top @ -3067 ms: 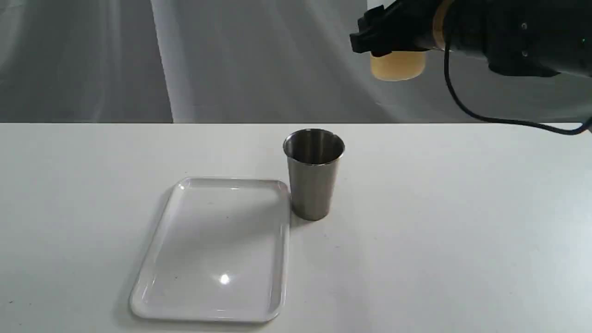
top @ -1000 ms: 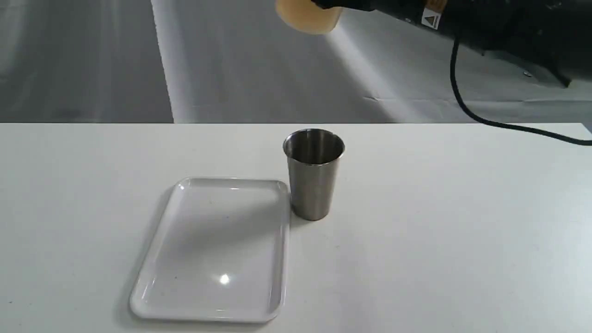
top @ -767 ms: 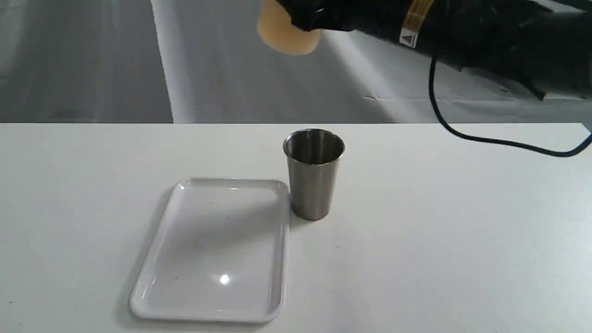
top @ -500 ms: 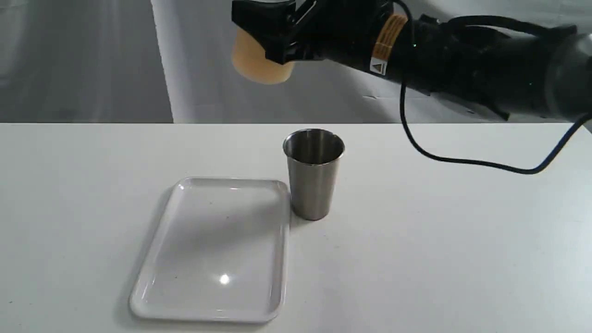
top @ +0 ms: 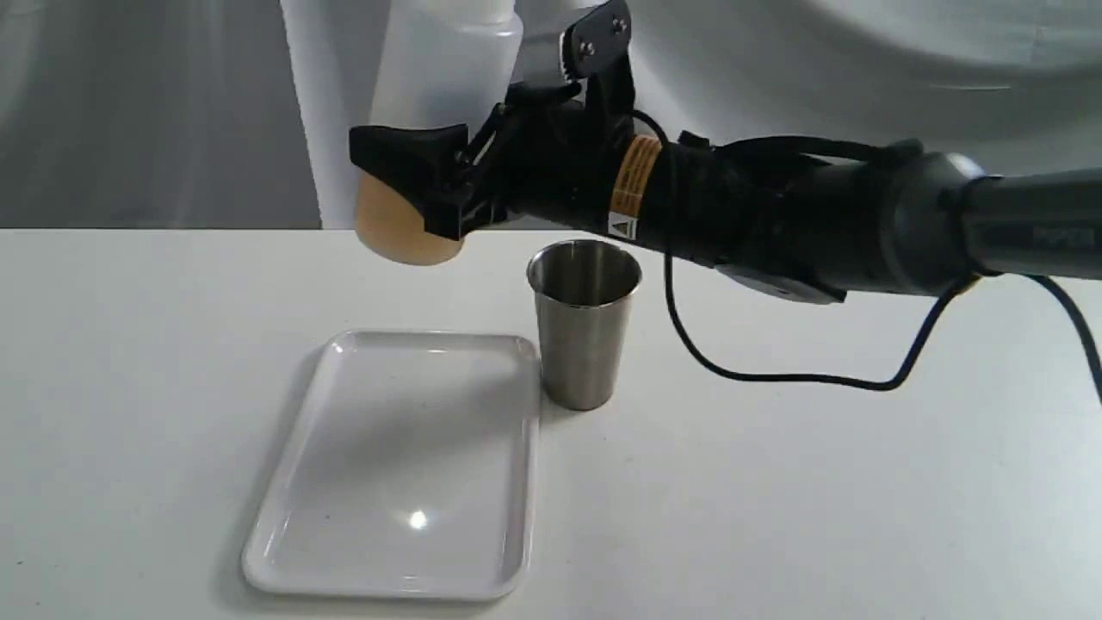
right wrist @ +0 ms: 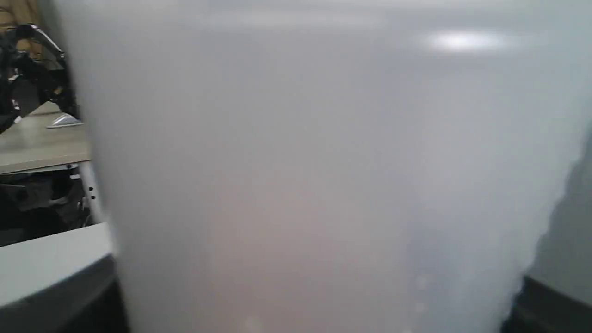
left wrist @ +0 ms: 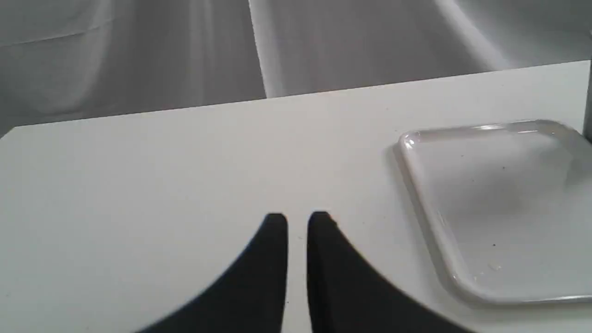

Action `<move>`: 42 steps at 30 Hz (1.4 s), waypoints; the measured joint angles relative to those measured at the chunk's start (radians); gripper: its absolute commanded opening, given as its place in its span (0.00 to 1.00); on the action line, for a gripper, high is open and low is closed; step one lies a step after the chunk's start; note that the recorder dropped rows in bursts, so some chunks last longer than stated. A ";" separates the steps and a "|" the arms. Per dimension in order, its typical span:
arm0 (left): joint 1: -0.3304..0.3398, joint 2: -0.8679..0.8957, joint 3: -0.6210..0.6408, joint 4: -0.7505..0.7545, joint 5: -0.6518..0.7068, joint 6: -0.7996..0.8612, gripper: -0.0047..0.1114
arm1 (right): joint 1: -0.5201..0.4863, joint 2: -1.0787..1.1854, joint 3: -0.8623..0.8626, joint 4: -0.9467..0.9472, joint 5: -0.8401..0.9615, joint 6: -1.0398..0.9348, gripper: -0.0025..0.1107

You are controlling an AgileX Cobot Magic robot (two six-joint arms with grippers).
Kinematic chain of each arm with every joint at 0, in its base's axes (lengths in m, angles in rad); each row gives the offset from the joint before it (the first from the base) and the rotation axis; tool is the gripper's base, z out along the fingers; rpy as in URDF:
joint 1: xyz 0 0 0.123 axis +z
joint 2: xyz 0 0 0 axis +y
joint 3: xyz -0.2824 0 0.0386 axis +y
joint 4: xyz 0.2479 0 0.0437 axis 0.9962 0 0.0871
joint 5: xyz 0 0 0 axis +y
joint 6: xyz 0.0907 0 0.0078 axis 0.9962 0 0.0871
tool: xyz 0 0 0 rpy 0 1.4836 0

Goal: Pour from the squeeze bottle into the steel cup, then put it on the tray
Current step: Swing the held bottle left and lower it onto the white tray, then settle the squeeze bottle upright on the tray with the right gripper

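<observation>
My right gripper (top: pixel 406 176) clamps the translucent whitish plastic squeeze bottle (top: pixel 441 77), amber liquid at its base, in the air on the tray side of the brushed-steel cup (top: pixel 584 336). The cup stands just beside the flat glossy white rectangular tray (top: pixel 405 448). My left gripper (left wrist: pixel 297 221) hangs empty, its fingers nearly together.
</observation>
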 measured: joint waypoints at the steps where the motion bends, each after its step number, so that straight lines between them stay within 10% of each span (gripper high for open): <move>1: 0.000 0.000 0.000 0.000 0.000 0.000 0.11 | 0.004 0.009 0.000 0.000 -0.003 -0.002 0.02; 42: 0.000 0.000 0.000 0.000 0.000 0.000 0.11 | 0.067 0.158 0.092 0.029 -0.001 -0.426 0.02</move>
